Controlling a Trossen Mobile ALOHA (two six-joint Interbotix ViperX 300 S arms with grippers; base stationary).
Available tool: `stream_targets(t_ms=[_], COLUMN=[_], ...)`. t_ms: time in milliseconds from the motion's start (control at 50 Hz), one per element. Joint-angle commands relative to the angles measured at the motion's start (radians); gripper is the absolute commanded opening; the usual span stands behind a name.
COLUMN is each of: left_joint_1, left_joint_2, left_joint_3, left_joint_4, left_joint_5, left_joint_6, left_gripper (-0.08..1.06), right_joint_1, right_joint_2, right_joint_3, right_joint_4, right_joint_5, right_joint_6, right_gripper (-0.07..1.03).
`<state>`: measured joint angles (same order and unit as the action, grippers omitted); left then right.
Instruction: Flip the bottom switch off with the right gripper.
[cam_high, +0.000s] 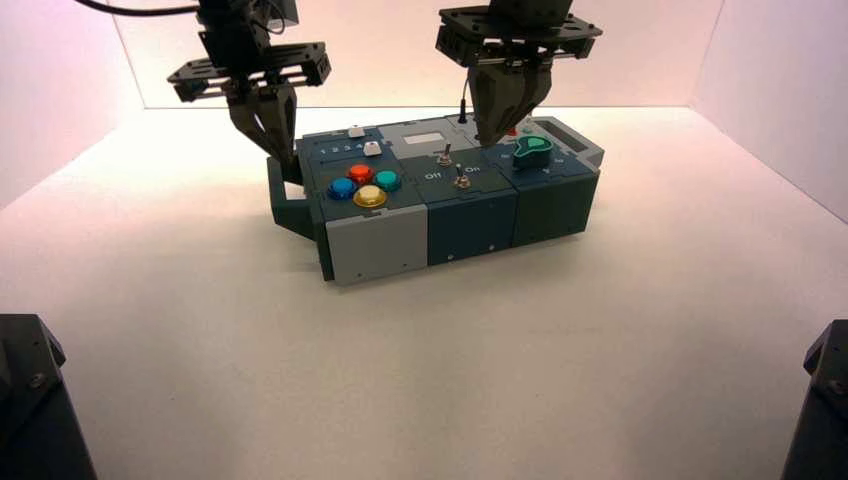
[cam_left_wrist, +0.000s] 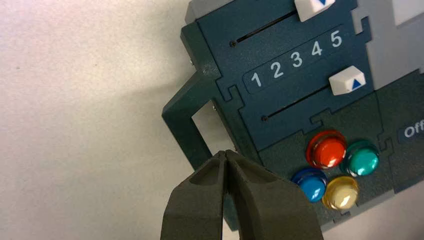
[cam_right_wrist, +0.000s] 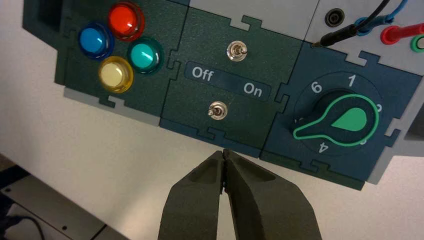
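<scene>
Right end effector (cam_high: 497, 137): fingers pressed together, holding nothing, hanging above the box (cam_high: 470, 225) left of the green knob (cam_right_wrist: 350, 120). Bottom switch (cam_right_wrist: 216, 111): on the box's middle panel, just in front of the white words "Off" and "On", closer to the front edge than the top switch (cam_right_wrist: 237, 51). Numbers 6, 1 and 4 around the knob. Left end effector (cam_left_wrist: 226, 157): pinched closed, empty, at the box's left handle (cam_left_wrist: 187, 117), near sliders (cam_left_wrist: 347, 80) marked 1 2 3 4 5.
</scene>
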<state>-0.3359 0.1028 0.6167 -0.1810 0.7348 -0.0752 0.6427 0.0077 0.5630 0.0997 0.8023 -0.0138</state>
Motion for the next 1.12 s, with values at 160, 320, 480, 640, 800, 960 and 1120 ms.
stream_targets(t_ms=[160, 320, 480, 640, 800, 960, 1120], left_joint_1=[0.017, 0.017, 0.017, 0.017, 0.015, 0.017, 0.018], left_joint_2=[-0.1, -0.124, -0.126, -0.133, -0.13, -0.129, -0.135], left_joint_3=[-0.046, -0.035, -0.014, -0.002, -0.012, -0.014, -0.014], left_joint_4=[0.005, 0.003, 0.002, 0.002, 0.002, 0.002, 0.003], left_joint_5=[0.046, 0.009, -0.054, -0.06, -0.063, -0.064, -0.063], left_joint_6=[0.094, 0.101, 0.103, 0.103, 0.104, 0.104, 0.106], left_gripper=[-0.03, -0.03, -0.03, -0.03, -0.03, -0.03, -0.03], right_joint_1=[0.0, 0.0, 0.0, 0.0, 0.0, 0.0, -0.002], right_joint_2=[-0.103, -0.15, -0.166, -0.183, -0.206, -0.219, -0.227], right_joint_3=[-0.011, -0.005, 0.003, 0.026, 0.057, 0.071, 0.074], right_joint_4=[0.009, 0.009, 0.008, 0.008, 0.008, 0.002, -0.005], right_joint_5=[0.051, 0.057, 0.072, 0.067, 0.055, 0.048, 0.048], right_joint_6=[-0.012, -0.017, -0.02, -0.017, -0.015, -0.014, -0.014], right_gripper=[-0.02, -0.02, -0.02, -0.02, -0.02, -0.02, -0.02])
